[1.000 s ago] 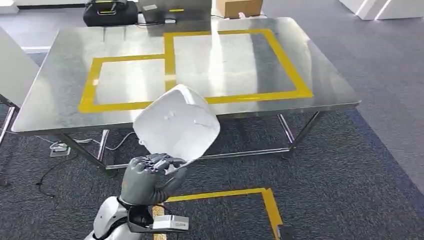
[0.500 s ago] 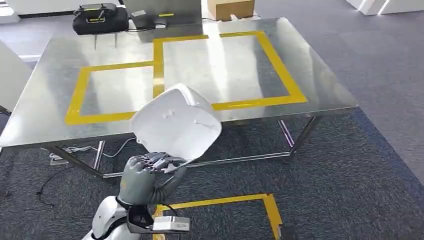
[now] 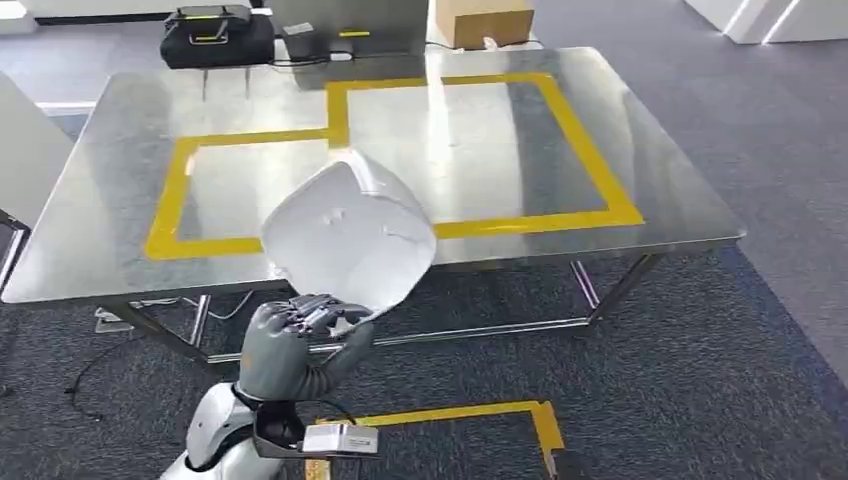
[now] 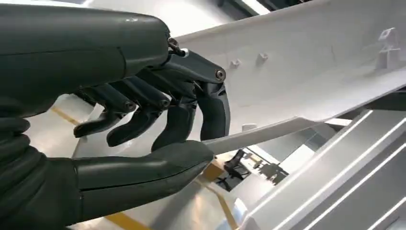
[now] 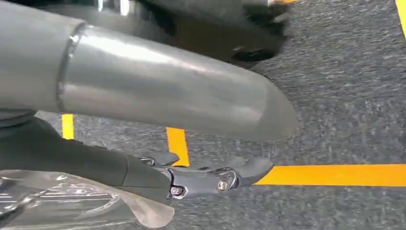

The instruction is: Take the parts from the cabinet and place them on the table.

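My left hand (image 3: 290, 345) holds a large white moulded shell part (image 3: 350, 235) by its lower edge, raised in front of me over the carpet, short of the steel table's (image 3: 650, 170) near edge. In the left wrist view the thumb and fingers (image 4: 191, 120) pinch the thin rim of the part (image 4: 311, 72). The table top carries two rectangles of yellow tape (image 3: 590, 160) with nothing in them. My right hand (image 5: 201, 177) hangs over the carpet with its fingers stretched out and nothing in them.
A black case (image 3: 215, 35), a dark device (image 3: 350, 25) and a cardboard box (image 3: 480, 22) stand beyond the table's far edge. A white panel (image 3: 25, 150) stands at the left. Yellow tape (image 3: 450, 412) marks the carpet near my feet. Cables lie under the table.
The whole picture has shifted, so the camera has moved; the table now sits slightly to the right and lower in view. My left hand still holds the white part the same way.
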Robot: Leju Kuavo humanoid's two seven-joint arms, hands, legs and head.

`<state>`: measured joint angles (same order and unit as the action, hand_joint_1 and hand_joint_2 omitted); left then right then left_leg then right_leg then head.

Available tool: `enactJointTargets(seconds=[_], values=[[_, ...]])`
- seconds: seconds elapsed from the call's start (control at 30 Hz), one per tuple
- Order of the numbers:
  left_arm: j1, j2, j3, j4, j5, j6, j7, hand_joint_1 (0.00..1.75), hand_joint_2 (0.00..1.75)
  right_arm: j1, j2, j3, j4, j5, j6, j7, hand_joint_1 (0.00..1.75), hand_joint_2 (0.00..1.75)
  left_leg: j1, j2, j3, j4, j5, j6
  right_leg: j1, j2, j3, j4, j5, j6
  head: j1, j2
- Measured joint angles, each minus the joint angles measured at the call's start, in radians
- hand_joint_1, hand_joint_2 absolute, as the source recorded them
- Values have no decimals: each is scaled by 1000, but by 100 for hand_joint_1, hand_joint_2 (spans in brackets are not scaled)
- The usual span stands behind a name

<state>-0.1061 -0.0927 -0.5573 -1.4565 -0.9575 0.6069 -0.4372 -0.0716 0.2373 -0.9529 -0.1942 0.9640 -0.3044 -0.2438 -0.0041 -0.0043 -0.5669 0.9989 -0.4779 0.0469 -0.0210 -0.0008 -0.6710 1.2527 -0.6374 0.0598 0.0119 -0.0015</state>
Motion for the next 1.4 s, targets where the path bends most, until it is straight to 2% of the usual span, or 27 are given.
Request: enactJointTargets(seconds=[0.03,0.07,0.1,0.17,0.23,0.27,0.33,0.4,0.43,0.5,0.53,0.57,0.6,0.67,0.7,0.83,0.9,0.93,1.0,1.03,1.07,1.1,1.17,1.2,1.27,1.33,1.4], values=[[-4,0,0,0,0,0,0,175,175,2,-2,0,0,0,0,0,0,0,0,0,6,0,-7,0,0,0,-37,43,2,2,1,0],[-6,-1,0,1,2,0,0,175,175,5,-3,1,0,0,0,0,0,0,0,-1,14,0,-13,-1,0,-1,-50,40,28,4,3,0],[-8,-2,0,1,2,0,0,175,175,5,-6,1,0,0,0,0,0,0,1,-2,26,1,-22,-2,-1,-1,-41,-7,78,5,3,0],[-13,-7,0,1,2,0,1,175,175,3,-10,3,0,3,0,3,0,0,4,-3,56,3,-45,-10,-1,-2,22,-178,197,6,3,0],[-23,-8,0,1,2,-2,2,175,175,2,-10,8,0,6,3,9,0,0,-3,-2,58,13,-64,-24,4,0,61,-220,170,-2,5,0],[-27,-8,-1,1,1,-3,2,175,175,0,-11,9,0,10,4,13,0,0,-3,-1,54,11,-63,-27,6,0,59,-218,158,-21,6,0],[-36,-8,-2,2,-3,-2,3,175,175,5,-11,11,0,21,3,22,0,0,-2,0,58,8,-67,-31,8,1,60,-221,150,-32,4,0],[-48,-8,-2,3,-7,2,4,175,175,5,-11,16,0,24,3,25,0,0,0,1,51,41,-86,-43,1,1,75,-225,143,-42,0,0],[-53,-7,-2,3,-9,3,5,175,175,3,-11,16,0,24,3,25,0,0,2,1,19,102,-109,-50,1,0,81,-226,138,-50,-3,0],[-53,-4,-2,3,-14,5,6,175,175,1,-11,17,0,21,3,23,0,0,5,1,-81,270,-166,-57,1,0,93,-225,125,-53,-3,0],[-50,-2,-2,3,-14,6,8,175,175,3,-11,17,0,21,3,22,0,0,6,1,-122,328,-174,-57,1,1,102,-225,118,-52,-3,0],[-48,0,-1,3,-14,7,9,175,175,5,-11,17,0,21,3,22,0,0,6,1,-144,343,-158,-56,1,2,112,-225,110,-52,-3,0],[-46,4,0,3,-14,8,10,175,175,6,-11,17,0,21,3,23,0,0,6,1,-143,314,-109,-52,2,4,126,-226,101,-52,-2,0],[-46,8,2,3,-14,10,11,175,175,4,-10,17,0,24,4,25,0,0,3,1,-101,156,27,-37,3,8,157,-227,81,-47,-2,0],[-45,10,2,3,-14,11,11,175,175,5,-10,17,0,25,4,26,0,0,-3,-1,-80,101,54,-27,2,8,168,-229,71,-43,-2,0],[-53,13,3,3,-15,13,18,175,175,-1,-8,18,1,34,7,26,0,0,-12,1,-63,60,14,-13,3,0,165,-239,65,-24,-5,0],[-58,10,4,3,-16,12,21,175,175,-3,-8,18,0,35,7,26,0,0,0,-1,-41,27,12,-10,5,-2,159,-233,51,-15,-4,0],[-63,10,6,3,-16,11,21,175,175,-4,-8,19,0,37,7,26,0,0,4,0,-33,21,8,-4,7,0,137,-187,31,-15,-1,0],[-70,11,6,8,-24,9,27,175,175,-6,-8,22,0,40,8,27,0,0,5,0,-27,21,0,0,5,0,36,-24,-21,-10,4,0],[-73,11,7,13,-32,9,29,175,175,-4,-8,24,0,43,8,29,0,0,4,0,-21,22,-5,0,5,0,-12,44,-30,-6,2,0],[-75,12,8,19,-39,9,30,175,175,-1,-8,24,0,47,8,32,0,0,4,0,-14,22,-11,0,5,0,-40,67,-16,-4,5,0],[-79,12,10,27,-45,8,32,175,175,2,-10,25,0,55,8,35,0,0,4,-1,-3,22,-18,-1,5,-1,-44,48,21,-4,5,0],[-101,14,18,47,-79,8,47,175,175,3,-14,32,0,68,8,45,0,0,6,-3,24,22,-37,-7,4,-1,5,-112,151,-5,6,0],[-112,14,23,57,-90,6,49,175,175,2,-14,35,0,72,8,47,0,0,6,-3,37,22,-46,-12,3,-3,30,-185,184,-5,6,0],[-133,21,27,73,-105,3,59,175,175,1,-14,37,1,76,13,54,0,0,-3,-3,29,34,-52,-25,6,-1,63,-220,155,-16,7,0],[-147,26,34,89,-127,3,73,175,175,2,-15,42,0,85,16,64,0,0,-2,-1,27,28,-48,-29,9,2,55,-211,153,-25,1,0],[-168,36,45,112,-173,10,92,175,175,4,-15,47,0,99,23,69,0,0,0,-1,30,39,-65,-40,1,2,67,-218,149,-35,2,0]])
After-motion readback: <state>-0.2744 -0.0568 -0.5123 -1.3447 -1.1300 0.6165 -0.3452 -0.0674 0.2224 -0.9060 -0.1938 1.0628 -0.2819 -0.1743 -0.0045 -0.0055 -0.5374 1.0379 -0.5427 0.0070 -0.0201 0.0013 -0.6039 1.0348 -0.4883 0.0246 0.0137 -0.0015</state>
